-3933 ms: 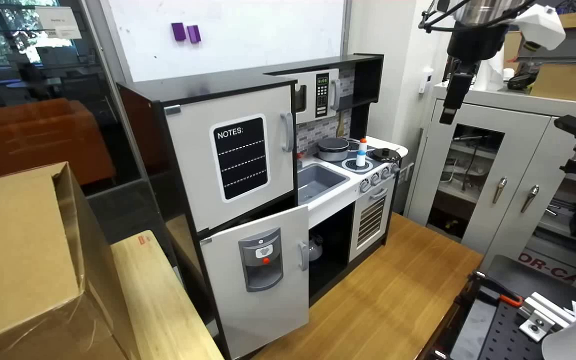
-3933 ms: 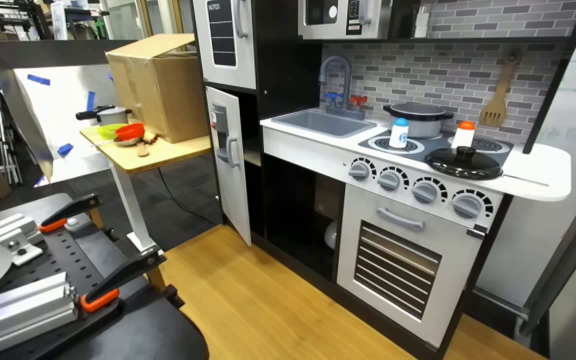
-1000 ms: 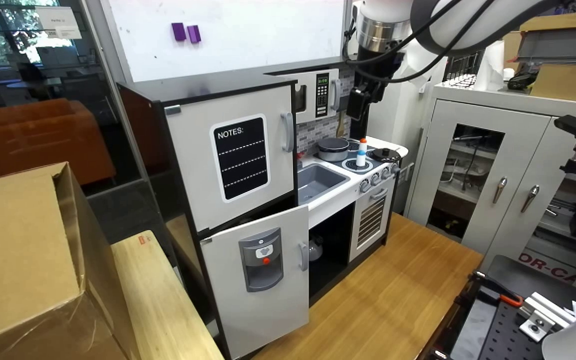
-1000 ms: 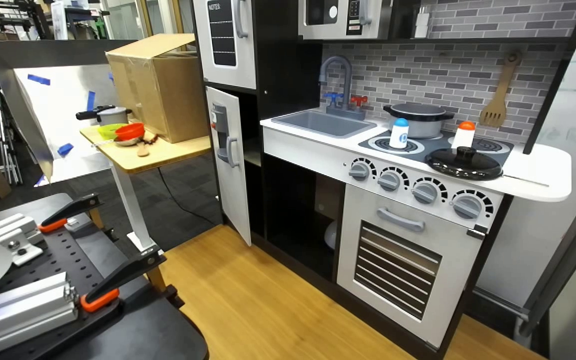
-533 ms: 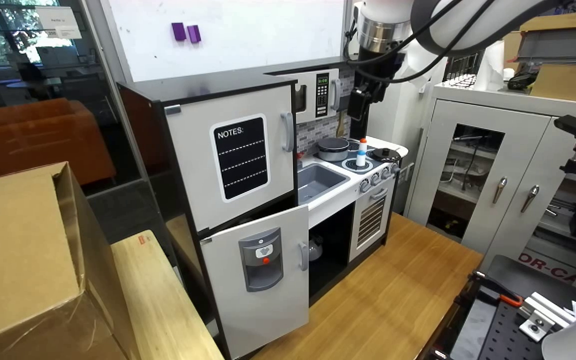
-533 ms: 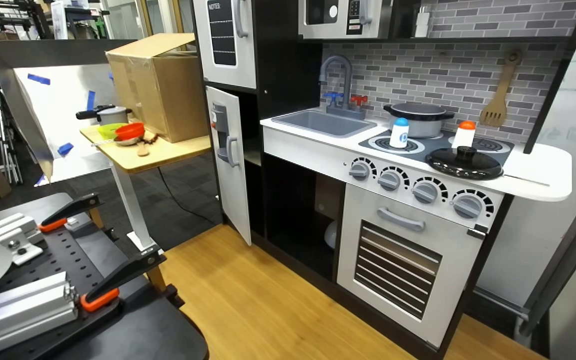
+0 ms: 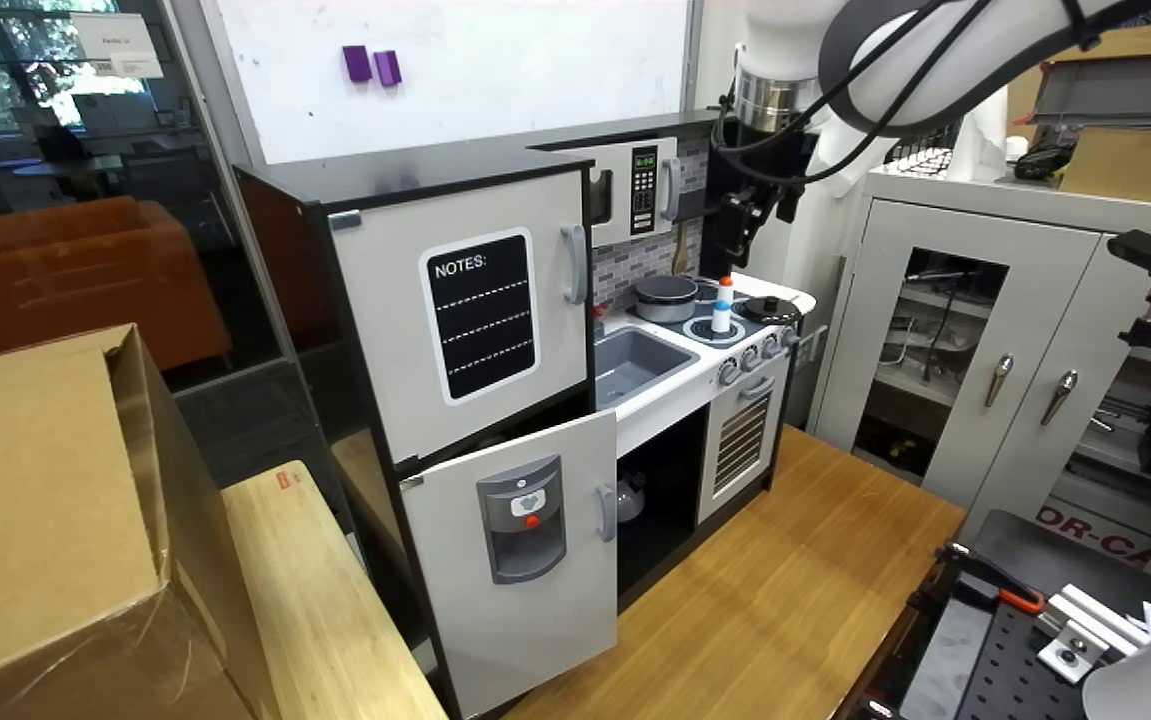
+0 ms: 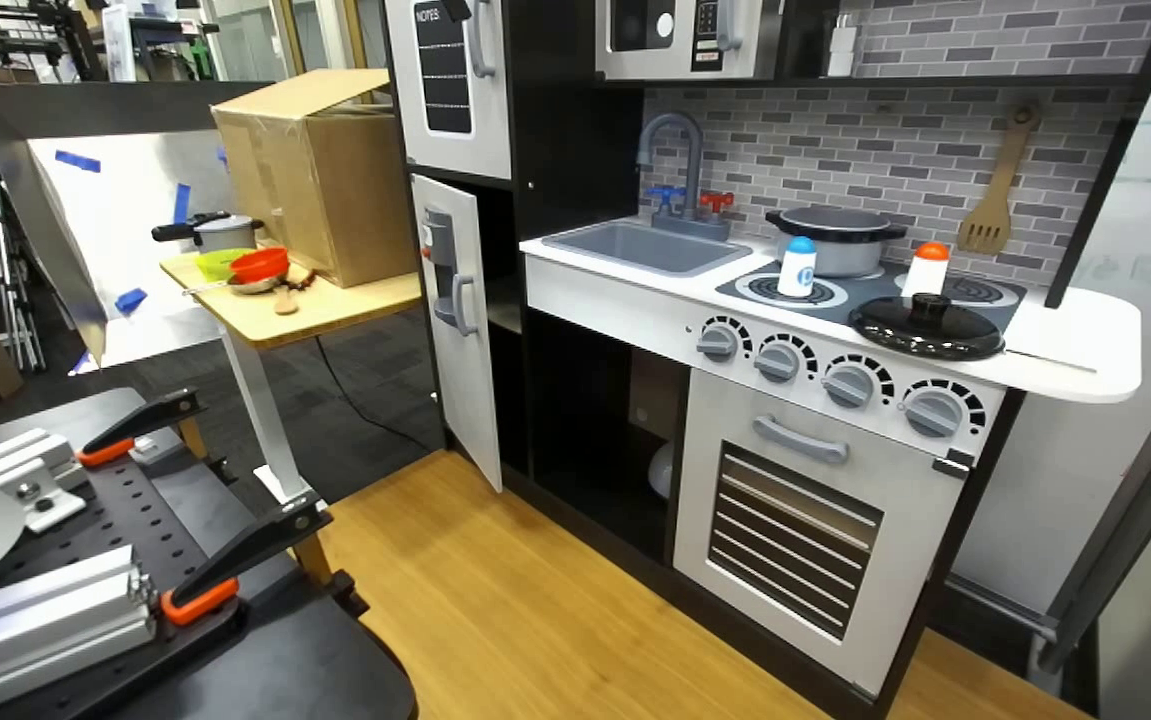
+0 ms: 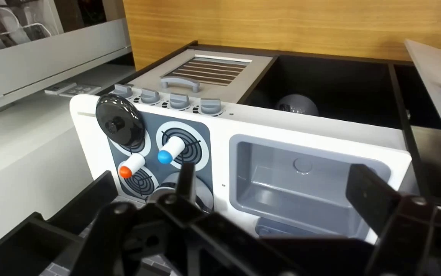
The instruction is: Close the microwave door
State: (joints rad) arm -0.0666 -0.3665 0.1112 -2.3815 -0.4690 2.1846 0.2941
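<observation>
The microwave door, white around a dark window with a keypad and grey handle, is high in the toy kitchen. It also shows at the top of an exterior view. It looks almost in line with the microwave's front; I cannot tell if it is fully shut. It is out of the wrist view. My gripper hangs to the right of the microwave in that exterior view, above the stove. In the wrist view its black fingers are wide apart with nothing between them, the sink showing behind.
The large upper door with notes is shut. The lower door with a dispenser stands ajar. The stove carries a pot, a black lid and two shakers. A wooden spatula hangs on the tiled wall.
The arm has swung left from the grey cabinet to the toy kitchen. In the last half second my gripper moved down and slightly right. A dark tip appeared at an exterior view's top edge.
</observation>
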